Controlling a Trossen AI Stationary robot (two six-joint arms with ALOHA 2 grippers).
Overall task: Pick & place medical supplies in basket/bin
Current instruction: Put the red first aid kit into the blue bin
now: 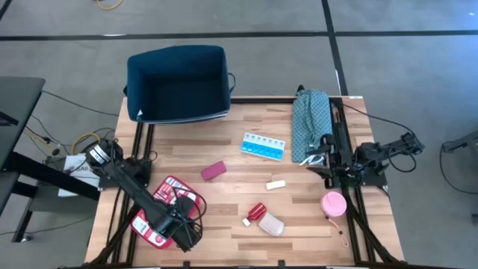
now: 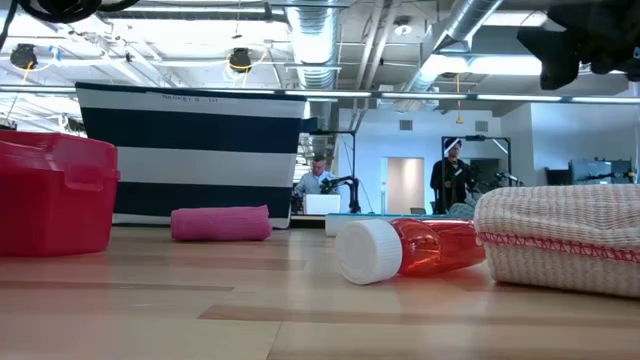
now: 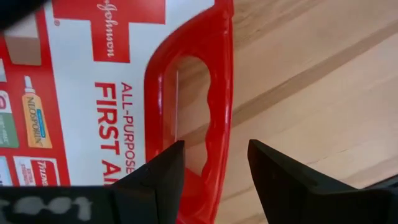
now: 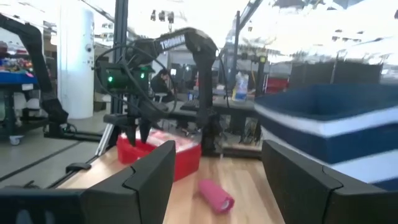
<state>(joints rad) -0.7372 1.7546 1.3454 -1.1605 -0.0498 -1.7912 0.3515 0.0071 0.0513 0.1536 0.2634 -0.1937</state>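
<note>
Left gripper (image 3: 214,155) had its two dark fingers (image 3: 163,167) spread apart, one on each side of the red handle of the first-aid case (image 3: 118,81), not closed on it; the handle sat in the gap, and contact could not be told. The case lay flat at the near-left part of the wooden table (image 1: 224,149), under the left arm's wrist in the high view. Right gripper (image 4: 217,168) was also spread wide and held nothing, parked at the table's right edge beside the teal cloth bundle (image 1: 310,119). Pill organizer strip (image 1: 263,146) lay near the table's middle, toward the far side. Magenta block (image 1: 213,171) rested between the case and the organizer. White piece (image 1: 275,184) sat right of centre. White-capped red bottle (image 1: 265,218) lay on its side near the front edge. Pink disc (image 1: 333,203) sat close to the right arm's base. Navy bin (image 1: 178,82) with white stripes stood at the far-left corner, well apart from the case.
</note>
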